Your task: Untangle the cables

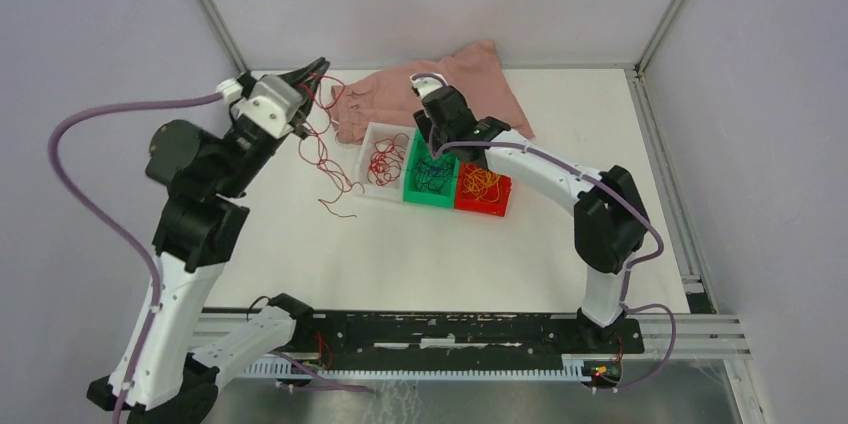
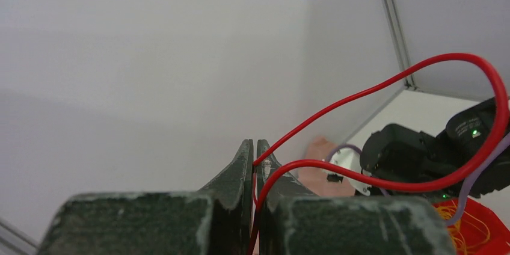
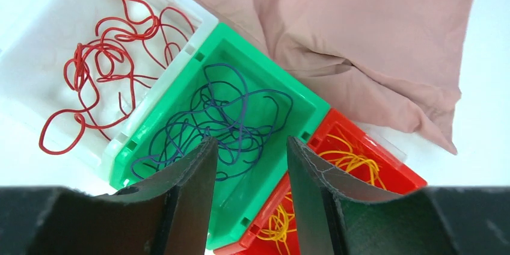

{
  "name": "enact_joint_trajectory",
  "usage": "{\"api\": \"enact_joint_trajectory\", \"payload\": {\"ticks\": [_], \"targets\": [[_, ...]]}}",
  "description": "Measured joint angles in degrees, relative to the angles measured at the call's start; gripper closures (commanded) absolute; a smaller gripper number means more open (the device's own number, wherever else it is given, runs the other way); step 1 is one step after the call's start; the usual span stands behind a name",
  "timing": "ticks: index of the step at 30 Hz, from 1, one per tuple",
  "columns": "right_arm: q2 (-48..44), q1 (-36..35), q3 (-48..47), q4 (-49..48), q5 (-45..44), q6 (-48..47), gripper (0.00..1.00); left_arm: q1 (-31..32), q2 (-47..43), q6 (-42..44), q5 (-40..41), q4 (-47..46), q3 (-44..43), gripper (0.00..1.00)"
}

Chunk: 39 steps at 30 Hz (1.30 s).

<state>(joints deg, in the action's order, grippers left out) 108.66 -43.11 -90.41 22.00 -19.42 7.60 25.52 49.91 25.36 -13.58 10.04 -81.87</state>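
My left gripper [image 2: 254, 147] is pinched tight on a red cable [image 2: 361, 89], raised at the upper left of the overhead view. Loose red strands [image 1: 322, 159] trail from it to the desk [image 1: 450, 254]. My right gripper [image 3: 249, 147] hovers half-spread and empty over the green bin [image 3: 276, 65] of blue-purple cables [image 3: 222, 116]. More red ones lie in the white bin [image 3: 36, 56], and orange-yellow cables [image 3: 352, 162] in the red bin [image 3: 397, 168]. I judge them feather-light, springy and slick, prone to snagging. They are best pinched on one free loop, clear of crossings.
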Motion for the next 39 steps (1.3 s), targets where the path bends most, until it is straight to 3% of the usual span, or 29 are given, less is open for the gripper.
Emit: {"api": "enact_joint_trajectory", "payload": {"ticks": [11,22,28,33,39], "targets": [[-10.21,4.09,10.99,-4.04,3.19,5.09,0.48,0.0,9.62,-2.84,0.0,-1.07,2.6,0.97],[-28.37,7.58,25.35,-13.97,2.19,9.38,0.52,-0.96,21.97,-1.4,0.02,-6.36,5.07,0.97],[-30.97,8.37,30.34,-15.54,1.36,9.79,0.55,-2.6,27.91,-0.79,0.02,-9.35,5.53,0.97],[-32.2,8.81,32.7,-15.54,1.22,10.19,0.59,-5.03,33.35,-0.87,-0.02,-9.94,2.08,0.97],[-32.44,9.25,33.11,-15.78,1.27,10.64,0.61,-9.49,35.82,-3.72,-2.99,-10.03,-8.11,0.97]]}}
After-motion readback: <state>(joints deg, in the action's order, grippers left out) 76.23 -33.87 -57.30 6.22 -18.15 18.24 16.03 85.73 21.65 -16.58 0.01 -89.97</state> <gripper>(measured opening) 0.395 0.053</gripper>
